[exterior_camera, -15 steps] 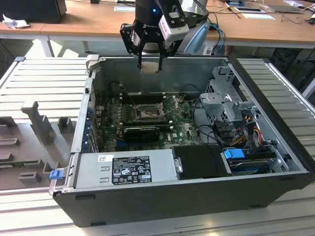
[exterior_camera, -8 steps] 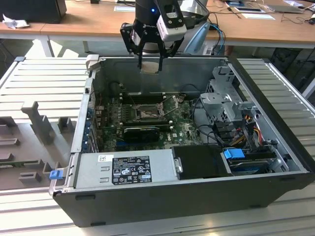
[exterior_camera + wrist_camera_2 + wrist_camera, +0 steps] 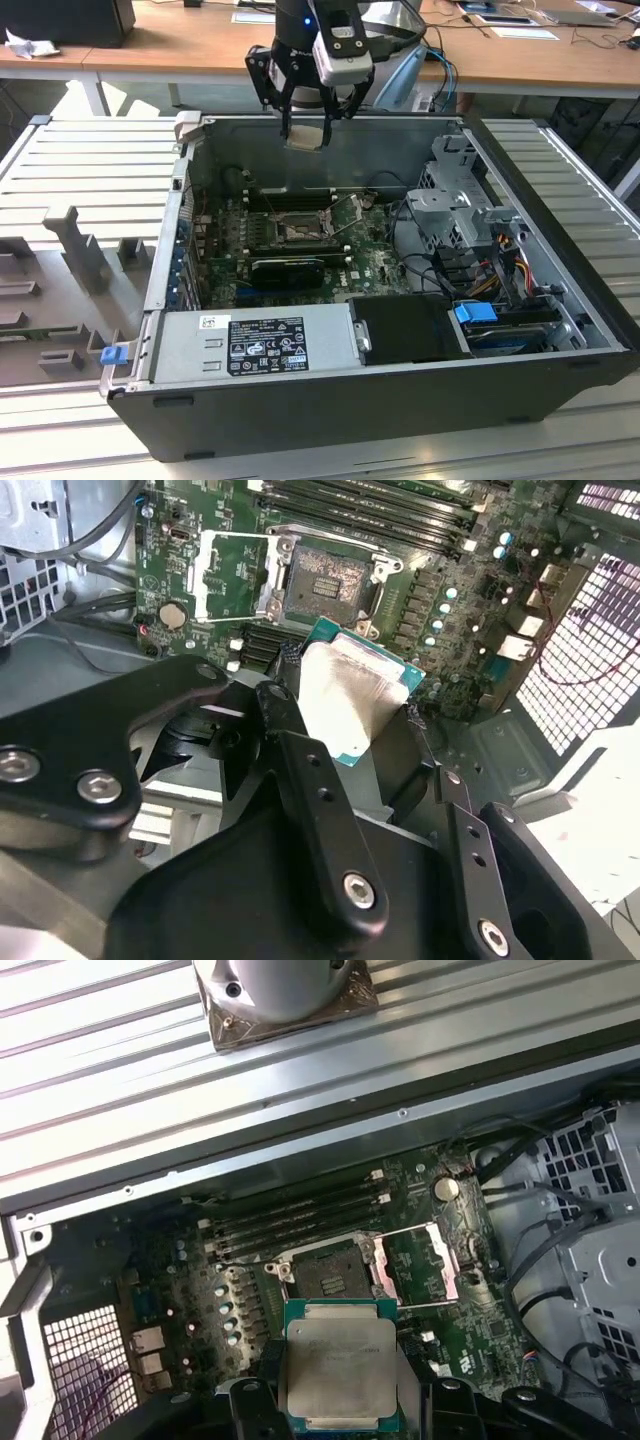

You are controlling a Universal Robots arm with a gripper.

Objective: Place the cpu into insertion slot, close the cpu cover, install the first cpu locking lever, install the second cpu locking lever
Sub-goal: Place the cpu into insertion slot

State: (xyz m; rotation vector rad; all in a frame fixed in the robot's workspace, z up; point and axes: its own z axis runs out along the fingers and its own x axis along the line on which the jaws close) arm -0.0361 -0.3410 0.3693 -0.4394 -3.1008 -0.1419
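Note:
My gripper (image 3: 305,128) hangs just inside the back edge of the open computer case, shut on the cpu (image 3: 305,138). Both wrist views show the cpu (image 3: 350,695) (image 3: 340,1375) as a flat square with a dull silver top and a green rim, pinched between the black fingers (image 3: 300,770). Well below it on the green board lies the insertion slot (image 3: 297,232) (image 3: 325,585) (image 3: 325,1270), dark, bare and uncovered. The cpu cover (image 3: 232,575) (image 3: 420,1265) is swung open, lying flat beside the slot.
The case walls (image 3: 190,200) ring the board. Memory sticks (image 3: 300,1215) run along the slot's far side, and a long black bar (image 3: 288,268) lies on its near side. A power supply (image 3: 255,340) lies at the front. A drive cage (image 3: 460,210) with cables sits on the exterior view's right.

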